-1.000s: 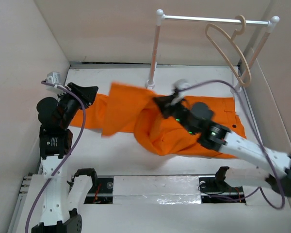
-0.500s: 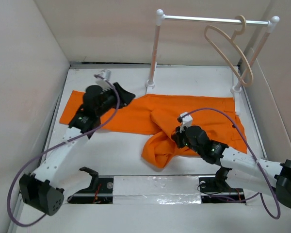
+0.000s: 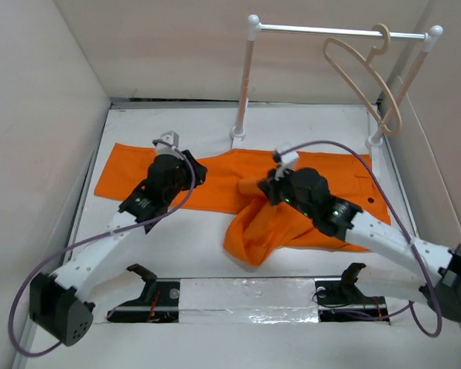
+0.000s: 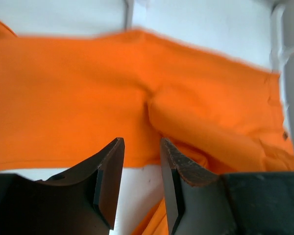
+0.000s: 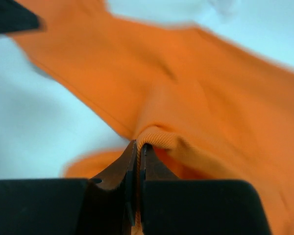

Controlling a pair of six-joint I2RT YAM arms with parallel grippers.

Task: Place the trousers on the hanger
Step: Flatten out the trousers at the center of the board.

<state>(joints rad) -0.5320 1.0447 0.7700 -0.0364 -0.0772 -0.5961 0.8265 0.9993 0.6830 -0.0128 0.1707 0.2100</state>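
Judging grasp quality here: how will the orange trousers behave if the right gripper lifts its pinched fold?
Likely floppy: the trousers lie bunched in loose folds by the right gripper, so unheld cloth should sag and trail. Probably light: a thin pinched fold seems enough. Pushing would likely wrinkle them, not slide them whole.

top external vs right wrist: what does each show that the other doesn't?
Only top external: the thin beige wooden hanger hooked on the white metal rail, and the left gripper over a flat trouser leg. Only right wrist: the right gripper shut on a ribbed fold of cloth. Both: the bright orange cloth trousers lying on the white table, not on the hanger.
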